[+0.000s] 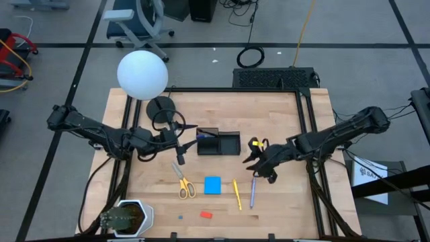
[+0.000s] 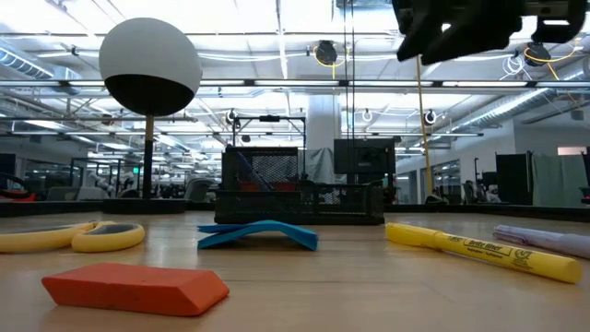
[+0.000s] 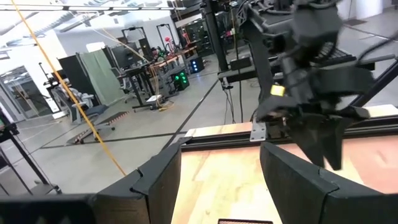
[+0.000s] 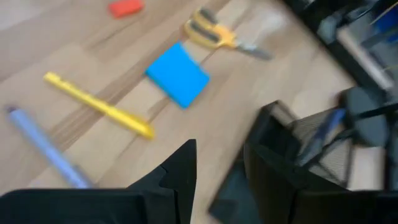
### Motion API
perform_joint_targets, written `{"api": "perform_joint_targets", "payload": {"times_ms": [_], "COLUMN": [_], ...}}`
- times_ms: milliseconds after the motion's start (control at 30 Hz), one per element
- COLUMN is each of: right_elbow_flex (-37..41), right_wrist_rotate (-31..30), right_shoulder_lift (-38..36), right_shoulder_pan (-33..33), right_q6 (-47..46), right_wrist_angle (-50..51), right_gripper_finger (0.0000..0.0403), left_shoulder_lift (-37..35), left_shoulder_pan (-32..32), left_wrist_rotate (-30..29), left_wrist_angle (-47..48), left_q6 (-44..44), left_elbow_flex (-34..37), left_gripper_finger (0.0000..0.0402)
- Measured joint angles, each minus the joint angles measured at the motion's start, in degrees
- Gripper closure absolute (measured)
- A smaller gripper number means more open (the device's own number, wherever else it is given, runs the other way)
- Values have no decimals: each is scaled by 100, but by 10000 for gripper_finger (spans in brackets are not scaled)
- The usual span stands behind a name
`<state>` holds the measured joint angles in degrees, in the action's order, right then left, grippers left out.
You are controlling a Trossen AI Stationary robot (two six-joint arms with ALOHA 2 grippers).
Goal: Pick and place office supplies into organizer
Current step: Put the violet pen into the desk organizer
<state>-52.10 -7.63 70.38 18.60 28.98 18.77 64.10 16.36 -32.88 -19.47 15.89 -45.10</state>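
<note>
Yellow scissors [image 1: 184,186], blue note pad [image 1: 212,185], yellow highlighter [image 1: 237,194], purple pen [image 1: 253,192], red eraser [image 1: 206,215], black organizer [image 1: 218,143].

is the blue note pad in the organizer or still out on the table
Out. In the high view the blue note pad lies on the bare wood, between the scissors and the yellow highlighter, well clear of the black organizer.

Overhead ceiling lights [image 2: 277,28] lit the scene brightly and evenly — shadows stayed soft. The right wrist view was motion-blurred; the low view's red eraser [image 2: 134,288] lay soft-focused.

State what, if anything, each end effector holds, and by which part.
Nothing is held. The left end effector and the right end effector both show empty gaps between their fingers.
</note>
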Motion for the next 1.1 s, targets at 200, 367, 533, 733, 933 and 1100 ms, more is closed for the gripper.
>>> {"api": "perform_joint_targets", "payload": {"times_ms": [200, 367, 533, 733, 933, 1100], "right_elbow_flex": [-733, -1021, -1023, -1022, -1021, -1021], "right_wrist_rotate": [98, 517, 526, 848, 921, 768], "right_shoulder_lift": [775, 1466, 2010, 2475, 2637, 2643], "right_shoulder_pan": [142, 146, 231, 361, 522, 595], "right_q6": [39, 312, 510, 501, 603, 744], "right_wrist_angle": [1218, 1669, 1896, 2157, 2149, 1987], "right_gripper_finger": [289, 295, 294, 292, 291, 291], "left_shoulder_lift": [0, 0, 1, 0, 0, 2], "left_shoulder_pan": [-74, -74, -74, -74, -74, -74], "left_wrist_rotate": [2, 0, 2, 1, 0, 0], "left_wrist_angle": [6, 102, 167, 170, 169, 169], "left_q6": [-101, -141, -150, -154, -156, -156], "left_elbow_flex": [0, 0, 1, 0, 2, 0], "left_gripper_finger": [179, 179, 179, 179, 179, 179]}}
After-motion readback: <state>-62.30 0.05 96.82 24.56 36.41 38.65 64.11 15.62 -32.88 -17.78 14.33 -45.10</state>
